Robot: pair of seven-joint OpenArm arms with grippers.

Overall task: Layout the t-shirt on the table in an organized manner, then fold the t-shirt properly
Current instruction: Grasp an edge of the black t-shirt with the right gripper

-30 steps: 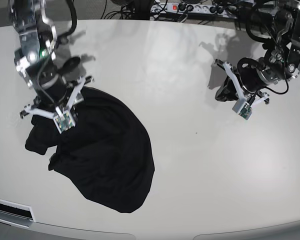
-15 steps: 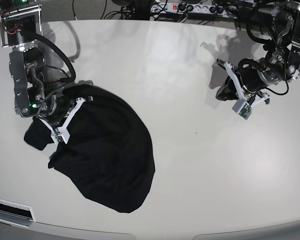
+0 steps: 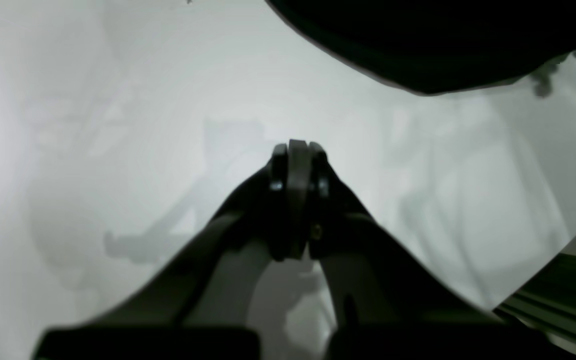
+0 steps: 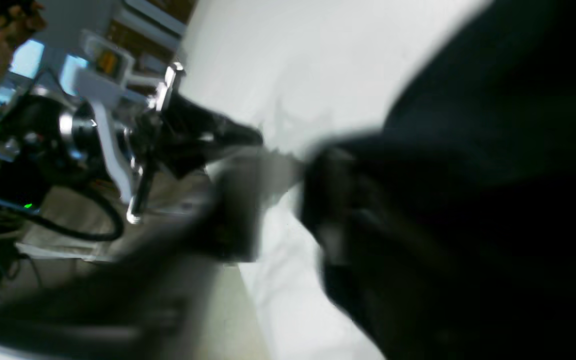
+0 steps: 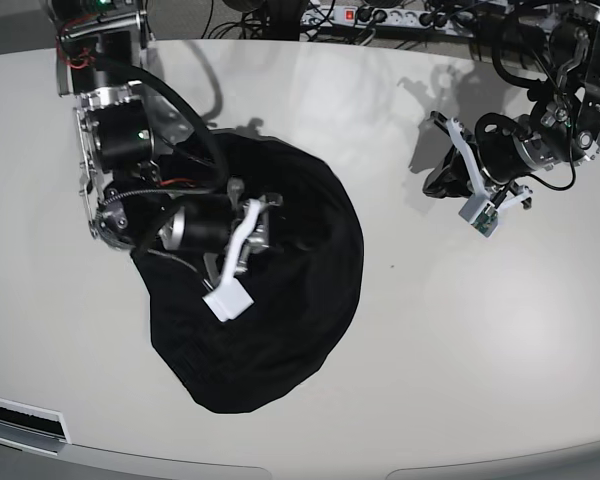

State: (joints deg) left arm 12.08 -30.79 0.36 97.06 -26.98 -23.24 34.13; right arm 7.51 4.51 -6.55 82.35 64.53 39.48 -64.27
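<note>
The t-shirt (image 5: 270,310) is seen bunched into a rounded black heap at the lower left of the base view, lying on the table (image 5: 460,370). The right gripper (image 5: 242,232) is moving in the air above the heap; whether its jaws are spread or pinching cloth can't really be told, since the wrist view is badly blurred. The left gripper (image 3: 295,150) is kept at the upper right, well apart from the shirt, jaws pressed together on nothing.
</note>
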